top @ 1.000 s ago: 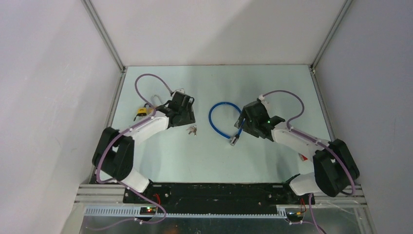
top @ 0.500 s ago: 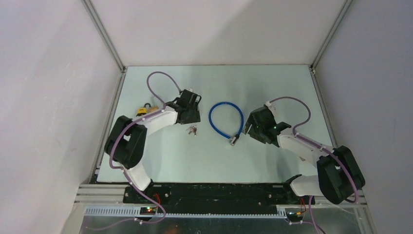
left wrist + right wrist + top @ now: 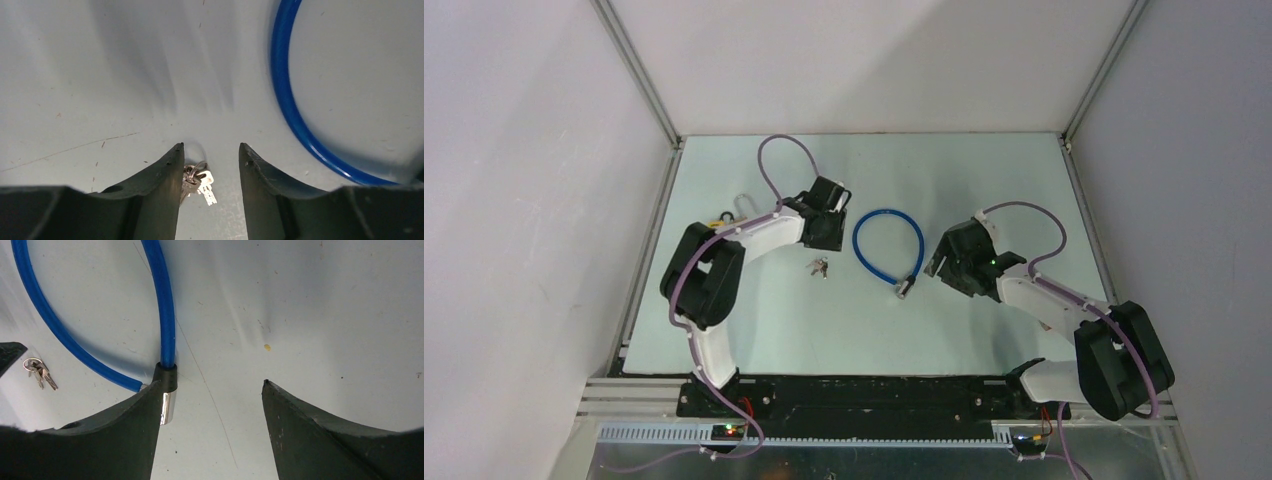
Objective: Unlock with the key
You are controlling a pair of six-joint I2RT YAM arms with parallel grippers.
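Note:
A small bunch of silver keys (image 3: 819,267) lies flat on the table. In the left wrist view the keys (image 3: 197,181) sit between my left gripper's (image 3: 210,150) open fingers, close to the left one, with no grip on them. A blue cable lock (image 3: 886,245) forms a loop at centre, its chrome barrel end (image 3: 904,288) pointing to the near side. My right gripper (image 3: 210,385) stands open just right of that barrel (image 3: 167,402), whose side is at the left finger's edge. Seen from above, the left gripper (image 3: 822,238) hovers just beyond the keys.
A yellow padlock (image 3: 724,216) with a steel shackle lies at the left, mostly hidden behind the left arm. Metal frame rails border the table on the left (image 3: 656,215) and right (image 3: 1086,215). The blue cable (image 3: 285,100) curves to the right of my left fingers.
My left arm has swung right, away from the padlock, and now sits over the keys with its jaws narrower. My right gripper drew back slightly from the cable end.

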